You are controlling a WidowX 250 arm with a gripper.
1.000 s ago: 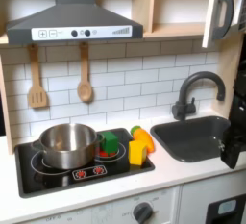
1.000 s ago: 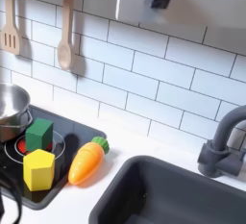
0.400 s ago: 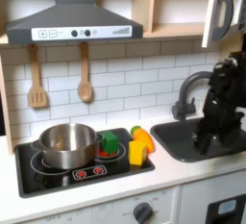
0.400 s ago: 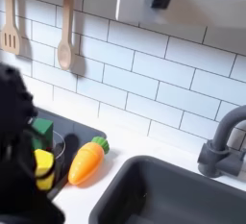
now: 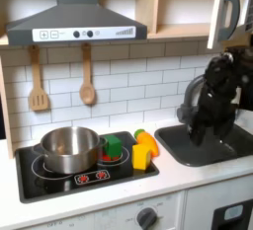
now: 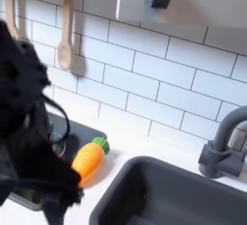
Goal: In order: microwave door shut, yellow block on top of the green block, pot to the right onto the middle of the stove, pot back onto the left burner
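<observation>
The hand [image 5: 201,135] hangs over the sink [image 5: 212,151] — grip state unclear.

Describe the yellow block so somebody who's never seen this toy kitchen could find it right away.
Find the black stove under the grey hood, left of the sink in the first exterior view. A shiny steel pot sits on it; right of the pot is the green block, then the yellow block at the stove's right edge. It is boxy and bright yellow, unlike the rounded orange toy behind it.

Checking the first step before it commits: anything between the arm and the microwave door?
Nothing visible. In the first exterior view the arm rises over the sink, directly below the microwave door, which stands open at top right. Bare tiled wall, the faucet and the orange carrot lie nearby. Gripper state unclear.
</observation>
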